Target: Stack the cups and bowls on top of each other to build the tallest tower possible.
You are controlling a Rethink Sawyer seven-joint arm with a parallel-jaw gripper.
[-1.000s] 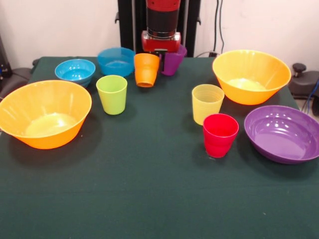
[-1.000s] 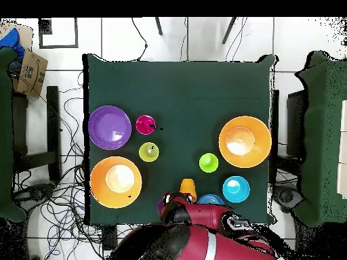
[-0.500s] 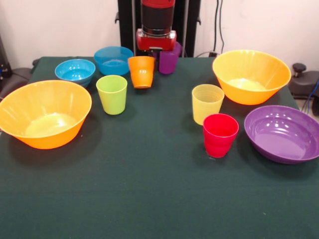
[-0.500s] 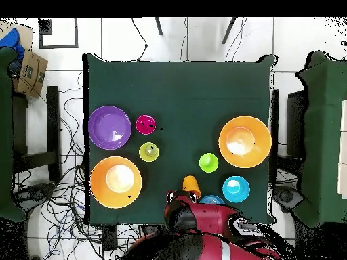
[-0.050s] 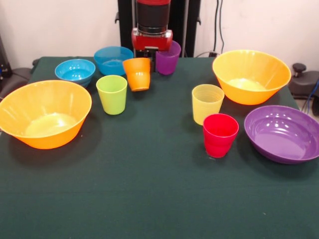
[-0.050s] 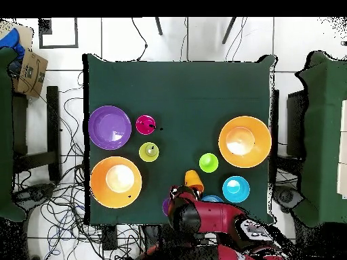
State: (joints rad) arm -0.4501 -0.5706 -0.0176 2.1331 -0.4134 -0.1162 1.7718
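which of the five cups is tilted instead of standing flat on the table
The orange cup, right below the gripper. It leans to one side, while the purple, green, yellow and red cups stand upright.

Five cups (image 5: 111, 93) — five bowls (image 5: 251, 76)

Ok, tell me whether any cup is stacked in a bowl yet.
No: in the front view the purple bowl and the others hold nothing; every cup but the orange one in the gripper stands apart on the table.

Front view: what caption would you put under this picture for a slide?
A red robot arm hangs over an orange cup among scattered cups and bowls on a green table.
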